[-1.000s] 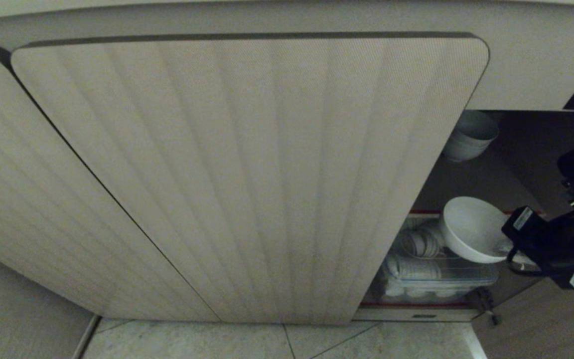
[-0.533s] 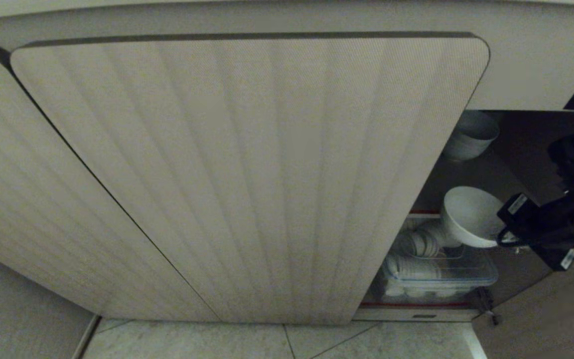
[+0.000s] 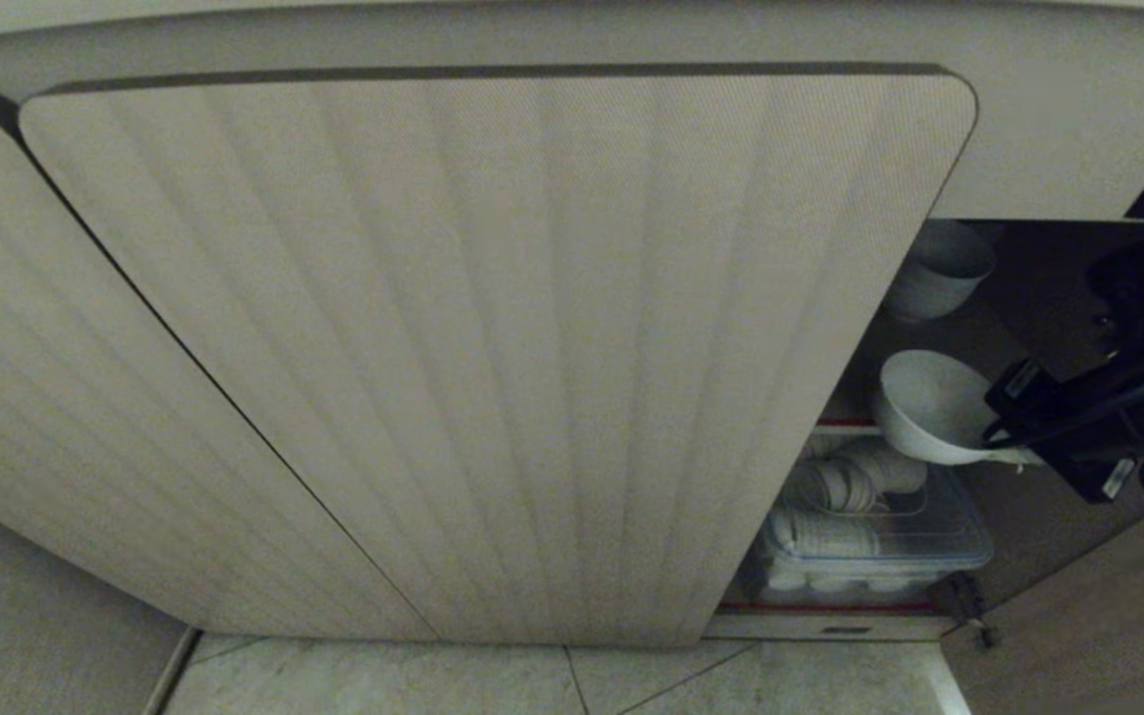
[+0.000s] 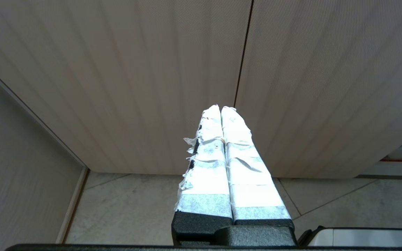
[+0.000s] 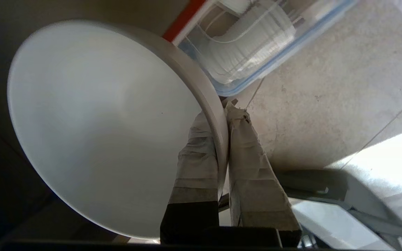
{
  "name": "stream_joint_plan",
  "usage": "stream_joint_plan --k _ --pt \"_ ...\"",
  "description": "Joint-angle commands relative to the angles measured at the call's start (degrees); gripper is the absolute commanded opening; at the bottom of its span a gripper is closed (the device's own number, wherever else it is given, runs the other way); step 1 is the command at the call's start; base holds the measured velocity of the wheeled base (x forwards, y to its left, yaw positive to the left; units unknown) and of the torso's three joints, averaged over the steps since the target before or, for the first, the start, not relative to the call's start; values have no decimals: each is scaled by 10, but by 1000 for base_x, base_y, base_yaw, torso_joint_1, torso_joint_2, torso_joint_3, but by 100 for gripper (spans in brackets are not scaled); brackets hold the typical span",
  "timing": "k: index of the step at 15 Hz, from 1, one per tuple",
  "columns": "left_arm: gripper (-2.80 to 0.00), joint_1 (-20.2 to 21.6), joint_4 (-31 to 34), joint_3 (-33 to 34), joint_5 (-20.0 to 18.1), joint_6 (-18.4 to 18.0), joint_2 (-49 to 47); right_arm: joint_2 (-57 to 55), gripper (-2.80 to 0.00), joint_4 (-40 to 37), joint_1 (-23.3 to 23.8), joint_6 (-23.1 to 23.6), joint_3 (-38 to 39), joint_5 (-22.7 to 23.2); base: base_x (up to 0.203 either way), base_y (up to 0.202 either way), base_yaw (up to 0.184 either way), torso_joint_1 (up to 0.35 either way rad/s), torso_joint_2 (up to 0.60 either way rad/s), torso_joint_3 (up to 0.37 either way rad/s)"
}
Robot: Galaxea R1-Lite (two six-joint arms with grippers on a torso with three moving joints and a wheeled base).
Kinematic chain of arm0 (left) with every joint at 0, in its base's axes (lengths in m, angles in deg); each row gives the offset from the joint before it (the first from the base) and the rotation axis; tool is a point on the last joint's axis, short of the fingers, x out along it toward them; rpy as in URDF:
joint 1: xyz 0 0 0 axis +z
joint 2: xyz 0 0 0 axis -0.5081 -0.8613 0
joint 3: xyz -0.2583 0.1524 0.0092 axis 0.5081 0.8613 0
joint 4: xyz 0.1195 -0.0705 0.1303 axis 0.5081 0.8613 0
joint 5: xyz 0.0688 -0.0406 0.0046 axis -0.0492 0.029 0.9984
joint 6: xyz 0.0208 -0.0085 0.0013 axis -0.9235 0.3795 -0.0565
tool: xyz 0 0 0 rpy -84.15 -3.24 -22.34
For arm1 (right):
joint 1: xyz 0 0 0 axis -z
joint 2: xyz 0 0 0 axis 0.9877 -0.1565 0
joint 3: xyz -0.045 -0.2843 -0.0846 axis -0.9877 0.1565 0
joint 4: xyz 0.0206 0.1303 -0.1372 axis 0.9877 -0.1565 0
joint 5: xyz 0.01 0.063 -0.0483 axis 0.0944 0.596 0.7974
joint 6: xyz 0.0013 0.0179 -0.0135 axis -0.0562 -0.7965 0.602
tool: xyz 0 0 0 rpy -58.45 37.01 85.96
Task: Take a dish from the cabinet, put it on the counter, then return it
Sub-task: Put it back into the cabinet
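Jaws of the right gripper (image 5: 223, 115) are pinched tight on the rim of the dish (image 5: 99, 118), one finger inside and one outside. This white bowl hangs tipped in the air, just at the open side of the cabinet (image 3: 493, 328), near its ribbed door. The left gripper (image 4: 221, 111) waits with its jaws pressed together on nothing, low by the floor (image 4: 127, 205). Below and behind the dish sits a clear box (image 3: 929, 546) full of white plates. Farther back, another bowl (image 3: 939, 268) rests on the top shelf. The grip is only on a thin edge, so the smooth dish could slip out and break. It could also bump the door on its way back in.
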Motion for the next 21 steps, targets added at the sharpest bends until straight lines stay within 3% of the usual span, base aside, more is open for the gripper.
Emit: stream_joint_plan --k 1,14,21 --pt "-280 0 0 0 0 0 0 -14 -280 -1 3 5 -12 1 0 0 0 0 0 0" --pt "-280 0 0 0 0 0 0 -53 -280 9 4 13 -46 -1 0 0 0 0 0 0" --pt "-280 0 0 0 0 0 0 -74 -280 73 4 13 -46 -2 0 0 0 0 0 0"
